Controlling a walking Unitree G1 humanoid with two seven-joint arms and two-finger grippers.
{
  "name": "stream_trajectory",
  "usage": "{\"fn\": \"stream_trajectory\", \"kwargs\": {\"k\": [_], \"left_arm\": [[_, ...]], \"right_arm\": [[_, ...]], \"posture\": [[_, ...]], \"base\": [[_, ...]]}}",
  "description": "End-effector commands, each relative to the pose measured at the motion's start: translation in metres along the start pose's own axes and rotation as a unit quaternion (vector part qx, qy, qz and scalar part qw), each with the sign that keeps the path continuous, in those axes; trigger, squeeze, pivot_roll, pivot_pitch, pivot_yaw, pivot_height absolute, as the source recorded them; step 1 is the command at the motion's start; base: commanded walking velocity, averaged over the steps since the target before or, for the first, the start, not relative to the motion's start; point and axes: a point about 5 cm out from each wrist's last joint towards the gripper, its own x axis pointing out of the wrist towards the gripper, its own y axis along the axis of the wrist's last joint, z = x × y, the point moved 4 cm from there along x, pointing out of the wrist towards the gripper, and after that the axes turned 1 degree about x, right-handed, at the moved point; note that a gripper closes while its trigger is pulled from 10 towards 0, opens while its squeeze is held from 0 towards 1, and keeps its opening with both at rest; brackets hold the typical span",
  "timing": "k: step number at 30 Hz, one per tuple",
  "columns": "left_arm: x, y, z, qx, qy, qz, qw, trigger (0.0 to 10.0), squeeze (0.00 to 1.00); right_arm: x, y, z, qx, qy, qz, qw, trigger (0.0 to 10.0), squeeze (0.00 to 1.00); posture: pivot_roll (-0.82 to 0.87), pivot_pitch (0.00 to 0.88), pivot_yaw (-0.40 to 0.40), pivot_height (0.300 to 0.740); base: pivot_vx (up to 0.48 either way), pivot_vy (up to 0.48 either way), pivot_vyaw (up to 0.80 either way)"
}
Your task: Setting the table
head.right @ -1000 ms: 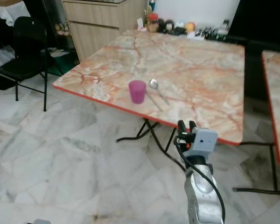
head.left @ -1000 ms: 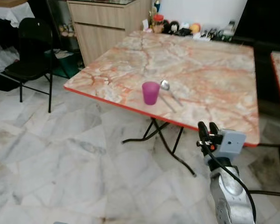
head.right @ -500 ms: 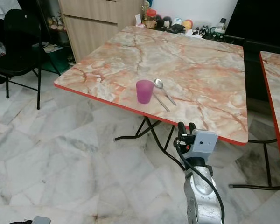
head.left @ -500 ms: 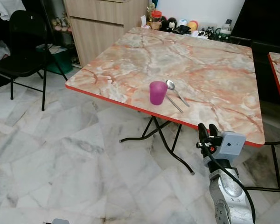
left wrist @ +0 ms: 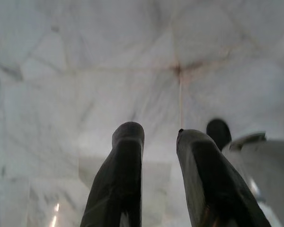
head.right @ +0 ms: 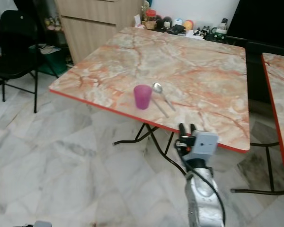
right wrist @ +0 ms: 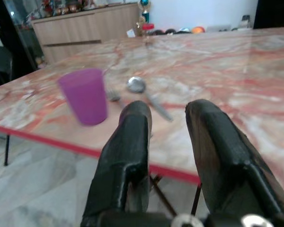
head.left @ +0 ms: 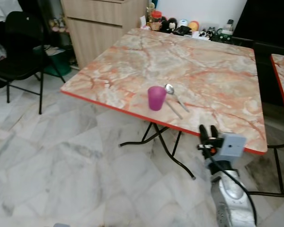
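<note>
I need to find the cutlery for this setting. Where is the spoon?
The spoon lies on the marble table near its front edge, just right of the purple cup, beside a fork.

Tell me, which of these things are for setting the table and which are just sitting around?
For the job:
purple cup
spoon
fork, beside the cup
marble-patterned table
right end effector, empty, short of the near table edge

Just lying about:
black folding chair
wooden cabinet
knick-knacks beyond the table's far edge
</note>
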Motion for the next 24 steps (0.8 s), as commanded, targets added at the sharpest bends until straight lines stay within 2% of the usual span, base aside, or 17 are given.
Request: {"fn": "stream_trajectory", "kwargs": {"k": [1,4,10,13,19,24], "left_arm": [[-0.001,-0.004,0.005,-0.001,-0.008,-0.005,1.0,10.0,0.0],[-0.001,-0.004,0.005,-0.001,-0.008,-0.004,1.0,10.0,0.0],[0.0,-0.003,0.005,-0.001,-0.008,-0.002,1.0,10.0,0.0],[0.0,-0.002,0.006,0.0,-0.008,-0.001,1.0,10.0,0.0],[0.0,0.0,0.007,0.003,-0.009,0.002,1.0,10.0,0.0],[0.0,0.0,0.01,0.006,-0.012,0.003,1.0,10.0,0.0]], "right_arm": [[-0.001,0.003,0.004,-0.012,-0.002,0.006,1.0,10.0,0.0],[-0.001,0.006,0.002,-0.017,0.005,0.014,1.0,10.0,0.0],[-0.001,0.011,-0.006,-0.018,0.027,0.028,0.999,10.0,0.0],[-0.002,0.011,-0.003,0.006,0.013,0.032,0.999,10.0,0.0],[-0.008,0.02,0.01,0.003,-0.03,0.061,0.998,10.0,0.0],[-0.01,0.026,0.004,-0.007,-0.019,0.076,0.997,10.0,0.0]], "posture": [[0.02,0.128,0.005,0.74],[0.02,0.129,0.006,0.74],[0.02,0.127,0.005,0.74],[0.02,0.127,0.005,0.74],[0.01,0.114,0.005,0.74],[0.01,0.11,0.005,0.74]], "base": [[0.341,0.0,0.0],[0.344,0.0,0.3],[0.342,0.0,0.8],[0.315,0.0,0.0],[0.0,0.0,0.0],[0.0,0.0,0.0]]}}
